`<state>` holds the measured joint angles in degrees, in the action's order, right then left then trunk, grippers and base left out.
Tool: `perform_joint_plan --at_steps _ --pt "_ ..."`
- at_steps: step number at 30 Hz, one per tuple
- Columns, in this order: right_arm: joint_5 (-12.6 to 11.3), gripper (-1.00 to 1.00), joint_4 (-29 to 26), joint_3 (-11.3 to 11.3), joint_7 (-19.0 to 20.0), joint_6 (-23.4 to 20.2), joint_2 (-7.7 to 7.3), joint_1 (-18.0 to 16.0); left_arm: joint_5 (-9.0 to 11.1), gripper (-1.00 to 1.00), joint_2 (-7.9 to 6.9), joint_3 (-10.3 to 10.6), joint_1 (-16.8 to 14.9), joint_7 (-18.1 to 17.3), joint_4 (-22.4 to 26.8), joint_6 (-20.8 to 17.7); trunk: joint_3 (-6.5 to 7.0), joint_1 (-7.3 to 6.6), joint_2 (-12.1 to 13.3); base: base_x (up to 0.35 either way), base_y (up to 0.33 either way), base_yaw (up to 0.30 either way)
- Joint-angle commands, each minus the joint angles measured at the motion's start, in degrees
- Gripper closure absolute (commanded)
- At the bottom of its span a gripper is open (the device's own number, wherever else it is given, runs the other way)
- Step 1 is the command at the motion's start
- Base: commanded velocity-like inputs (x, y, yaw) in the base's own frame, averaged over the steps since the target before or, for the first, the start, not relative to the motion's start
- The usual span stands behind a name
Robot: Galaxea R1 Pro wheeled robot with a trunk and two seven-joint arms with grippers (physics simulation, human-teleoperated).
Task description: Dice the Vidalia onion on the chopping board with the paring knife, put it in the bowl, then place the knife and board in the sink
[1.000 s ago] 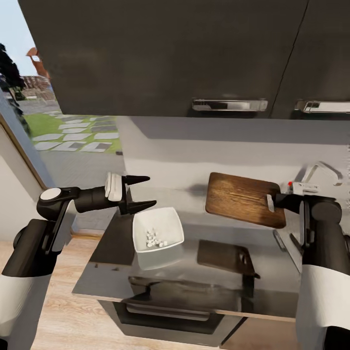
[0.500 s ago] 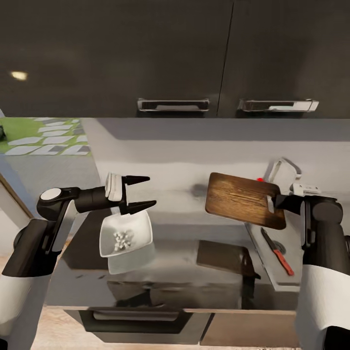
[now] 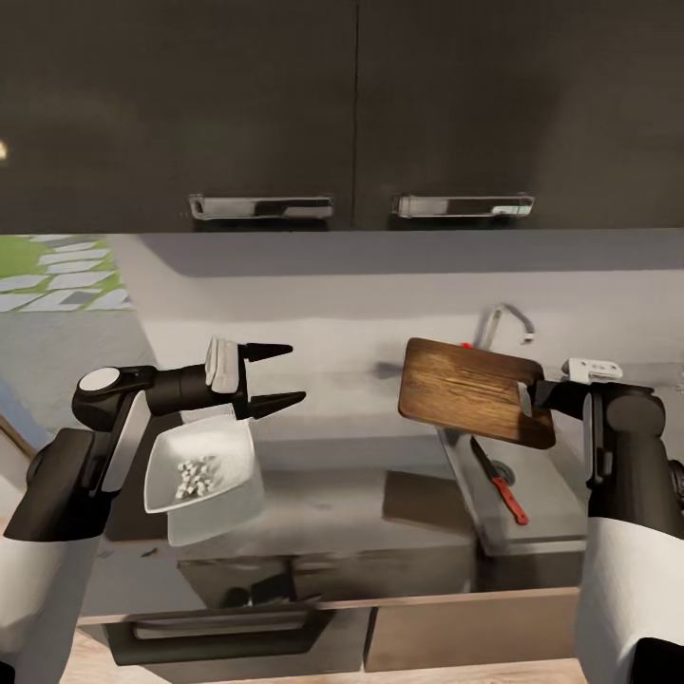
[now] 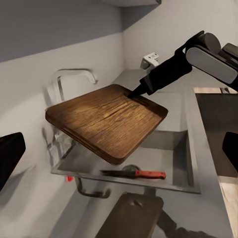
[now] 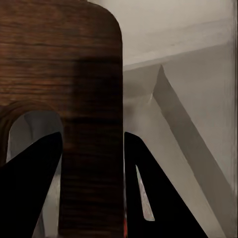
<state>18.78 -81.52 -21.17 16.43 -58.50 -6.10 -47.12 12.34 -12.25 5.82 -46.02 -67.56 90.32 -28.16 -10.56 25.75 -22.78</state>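
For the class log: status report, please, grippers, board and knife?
Right gripper clamps chopping board above sink. Left gripper open. Paring knife already in sink.

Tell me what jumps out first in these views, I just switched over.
The chopping board stands out: held in the air by the right gripper at one end, above the sink. Below it the paring knife with its red handle lies in the basin. On the countertop, the white bowl of diced onion sits beneath the open left gripper.

Worktop and sink layout
Bowl (image 3: 202, 465) sits left on the worktop (image 3: 342, 503); paring knife (image 3: 501, 484) lies in the sink (image 3: 532, 532), right, beneath the raised chopping board (image 3: 470, 389).
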Motion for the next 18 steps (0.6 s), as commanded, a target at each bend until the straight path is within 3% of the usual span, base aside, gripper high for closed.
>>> perform_joint_plan --at_steps 1,7,11,15,18 --pt "0.3 1.0 0.0 0.0 0.6 -0.2 0.01 0.0 0.3 -1.0 -0.05 0.1 -0.1 0.0 0.0 -0.6 -0.12 0.04 -0.1 0.0 -0.263 -0.004" --pt "0.3 1.0 0.0 0.0 0.6 -0.2 0.23 0.0 0.3 -1.0 -0.05 0.1 -0.1 0.0 -0.1 -0.6 -0.12 0.04 -0.1 0.0 -0.097 -0.001" --pt "0.3 1.0 0.0 0.0 0.5 -0.2 3.45 0.0 0.3 -1.0 0.01 0.1 0.0 0.0 0.0 -0.5 -0.12 0.04 -0.1 0.0 -0.01 0.0" --pt "0.3 1.0 0.3 -0.1 0.4 -0.2 5.44 0.0 0.3 -1.0 0.03 0.1 0.0 0.1 0.0 -0.5 -0.12 0.04 -0.1 0.054 -0.124 0.0" --pt "0.3 1.0 1.1 -0.2 -0.2 -0.2 6.06 0.0 0.3 -1.0 0.03 0.1 0.0 0.1 0.0 -0.5 -0.12 0.04 -0.1 0.108 -0.249 0.0"
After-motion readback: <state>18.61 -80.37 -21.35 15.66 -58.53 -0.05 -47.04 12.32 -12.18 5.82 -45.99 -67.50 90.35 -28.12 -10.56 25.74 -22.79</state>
